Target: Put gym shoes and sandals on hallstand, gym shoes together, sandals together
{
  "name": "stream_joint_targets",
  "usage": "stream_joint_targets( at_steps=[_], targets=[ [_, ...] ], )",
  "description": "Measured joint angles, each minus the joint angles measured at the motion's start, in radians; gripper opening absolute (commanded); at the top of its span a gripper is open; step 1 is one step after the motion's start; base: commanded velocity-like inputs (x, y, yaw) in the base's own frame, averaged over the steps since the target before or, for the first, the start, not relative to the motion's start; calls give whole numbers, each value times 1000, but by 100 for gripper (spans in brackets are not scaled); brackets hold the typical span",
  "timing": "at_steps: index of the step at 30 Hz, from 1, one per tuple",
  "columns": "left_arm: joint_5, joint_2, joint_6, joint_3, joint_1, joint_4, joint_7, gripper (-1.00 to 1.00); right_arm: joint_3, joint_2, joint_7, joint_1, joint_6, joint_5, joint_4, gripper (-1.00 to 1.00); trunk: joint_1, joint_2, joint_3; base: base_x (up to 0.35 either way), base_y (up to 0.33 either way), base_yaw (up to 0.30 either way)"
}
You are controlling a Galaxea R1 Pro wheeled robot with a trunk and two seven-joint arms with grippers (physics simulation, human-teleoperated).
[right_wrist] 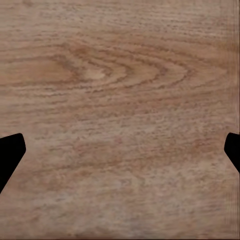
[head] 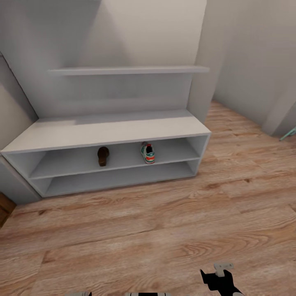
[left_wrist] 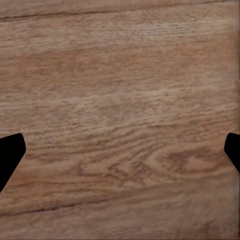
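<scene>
The pale-grey hallstand (head: 111,130) stands against the wall ahead in the head view. On its upper open shelf row lie one dark-brown sandal (head: 102,156) and, a short way to its right, one gym shoe (head: 148,153) with teal and red accents, both heel-out. They are apart, with bare shelf between them. My right gripper (head: 218,276) hangs low over the corridor floor (head: 144,230), well in front of the rack. In the wrist views the left gripper (left_wrist: 120,155) and the right gripper (right_wrist: 120,152) are open, with wood planks between their fingertips.
A floating shelf (head: 127,70) hangs on the wall above the bench top. A wall corner juts out right of the rack, and a teal object (head: 289,133) pokes in at the right edge. A dark wooden piece (head: 5,207) sits at the lower left.
</scene>
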Motion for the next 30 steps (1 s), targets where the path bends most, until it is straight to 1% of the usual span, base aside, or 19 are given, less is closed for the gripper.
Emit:
stream_joint_targets(
  at_steps=[11, 30],
  targets=[
    [2, 3, 1, 1, 0, -1, 0, 100, -1, -2, 0, 0, 0, 0, -1, 100, 0, 0, 0, 0, 0, -264],
    [2, -2, -1, 3, 0, 0, 2, 100, 0, -1, -2, 0, 0, -2, 0, 100, 0, 0, 0, 0, 0, -265]
  ],
)
